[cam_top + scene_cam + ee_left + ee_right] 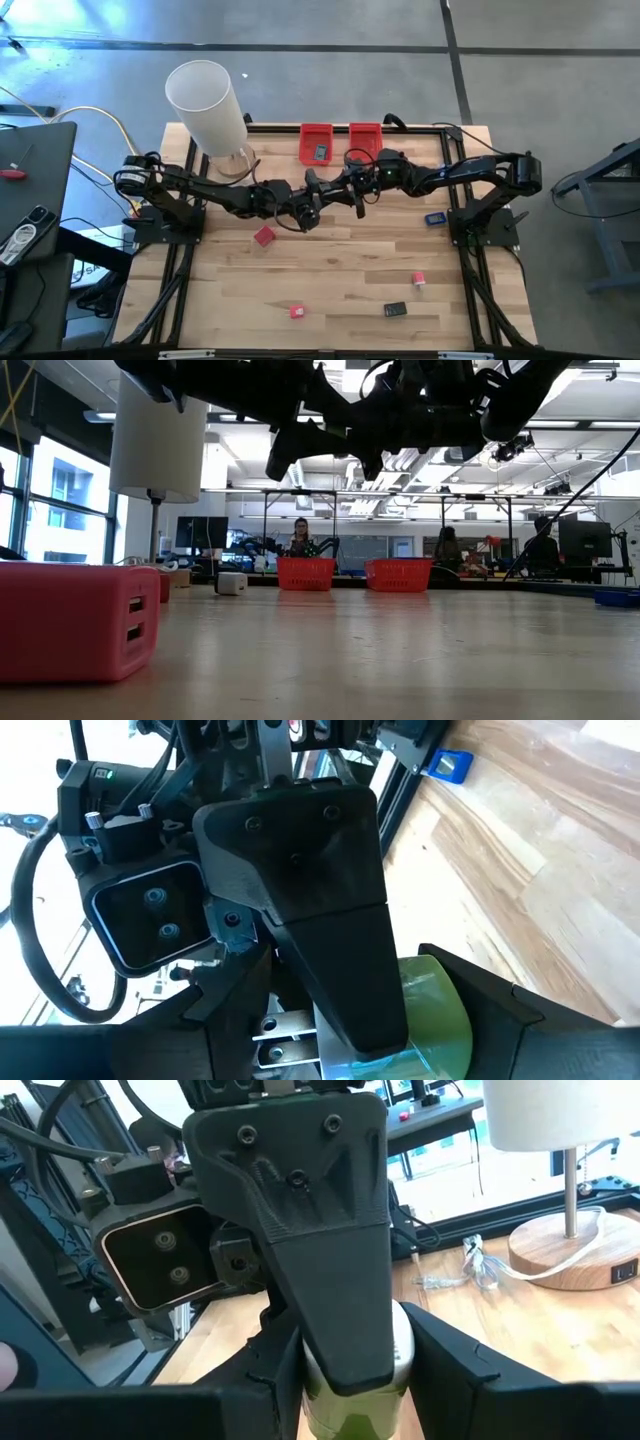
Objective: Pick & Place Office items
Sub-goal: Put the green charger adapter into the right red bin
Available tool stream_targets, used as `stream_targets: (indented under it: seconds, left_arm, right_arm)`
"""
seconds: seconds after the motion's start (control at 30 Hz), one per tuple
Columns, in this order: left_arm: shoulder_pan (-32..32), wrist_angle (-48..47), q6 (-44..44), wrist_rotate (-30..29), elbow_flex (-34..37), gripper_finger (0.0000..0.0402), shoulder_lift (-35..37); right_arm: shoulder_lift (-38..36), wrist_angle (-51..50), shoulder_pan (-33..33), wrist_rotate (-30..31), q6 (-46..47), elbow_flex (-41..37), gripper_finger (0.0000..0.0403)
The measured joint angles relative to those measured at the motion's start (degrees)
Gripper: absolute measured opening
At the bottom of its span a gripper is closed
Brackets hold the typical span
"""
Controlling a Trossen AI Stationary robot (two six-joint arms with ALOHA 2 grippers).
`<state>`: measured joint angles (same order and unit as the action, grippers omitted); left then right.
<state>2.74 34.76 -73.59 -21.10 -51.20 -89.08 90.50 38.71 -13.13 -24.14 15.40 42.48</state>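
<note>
I see a green piece (437,1020) up in the air over the middle of the table (330,270). It sits right between the two grippers, which meet there nose to nose. The left gripper (306,211) has its two fingers around the green piece, one on each side, but not closed on it. The right gripper (353,191) comes from the other side, and its fingers are closed on the same piece. So only the right one holds it.

Below them, on the wood, lies a red piece (263,236), a bit toward the left arm. Nearer the front edge I see a small red piece (297,311), a black piece (395,309) and a pink-red piece (419,279). A blue piece (434,218) lies by the right arm's base.

At the back of the table stand two red bins (364,134), side by side. The left one has a dark piece (321,152) in it. A tall white cylinder (205,105) stands at the back left corner.
</note>
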Motion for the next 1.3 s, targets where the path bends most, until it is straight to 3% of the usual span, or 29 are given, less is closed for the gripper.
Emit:
stream_targets:
  seconds: [0.23, 0.53, 0.77, 0.97, 1.3]
  left_arm:
    - [0.22, -0.04, 1.43, -0.05, 0.00, 0.0244, 0.00]
    - [0.22, 0.20, 1.45, -0.02, -0.13, 0.0324, 0.08]
    - [0.53, 0.22, 0.70, 0.00, -0.15, 0.0337, 0.09]
    - [0.77, 0.85, 6.42, 0.17, -0.15, 0.0337, 0.09]
    - [0.88, 8.41, 24.52, 0.98, -0.37, 0.0337, 0.42]
  right_arm:
    - [0.00, 0.03, 0.00, -0.07, -0.07, 0.00, 0.0132]
    - [0.04, -0.16, 0.00, -0.09, -0.22, -0.04, 0.0132]
    - [0.04, -0.12, 0.00, -0.12, -0.25, -0.04, 0.0133]
    - [0.04, 1.38, -0.18, -0.85, -0.48, -0.10, 0.0133]
    - [-0.22, 0.40, -4.21, -2.27, -0.14, -0.33, 0.0133]
